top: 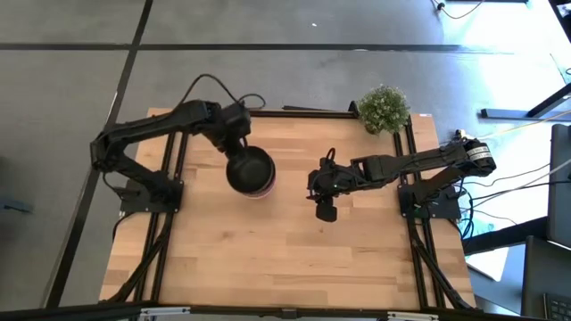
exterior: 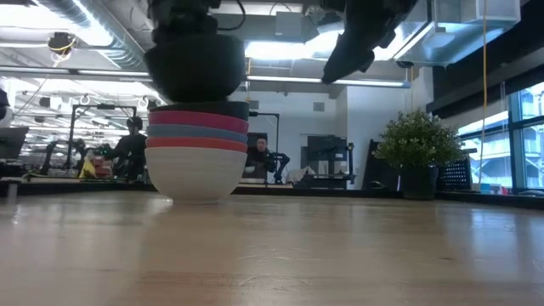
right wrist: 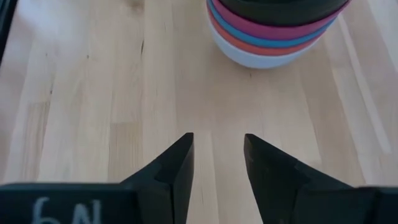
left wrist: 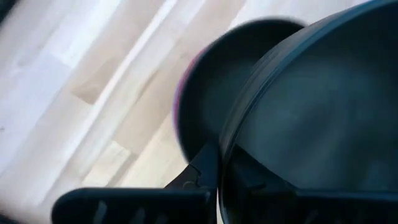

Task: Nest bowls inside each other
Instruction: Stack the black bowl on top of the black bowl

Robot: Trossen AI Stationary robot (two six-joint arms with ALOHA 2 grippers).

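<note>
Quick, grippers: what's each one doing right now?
Left gripper: shut on a black bowl, held just above the stack of bowls.
Right gripper: open, empty, over bare table.

High view looks straight down on the whole table [top: 268, 259]. Low view sits at tabletop height, facing the room. Both share the bowl stack [exterior: 197, 149].

Big open workshop behind the pale wooden plank surface [top: 268, 250], with grey concrete floor [top: 294, 22] crossed by dark seams. Silver ceiling ducts [exterior: 93, 34] run overhead, tall windows [exterior: 523, 127] sit off to one side, and a person seated at a far desk [exterior: 259, 157] shows in back. A small green potted plant [exterior: 416, 153] sits at the surface's edge.
</note>
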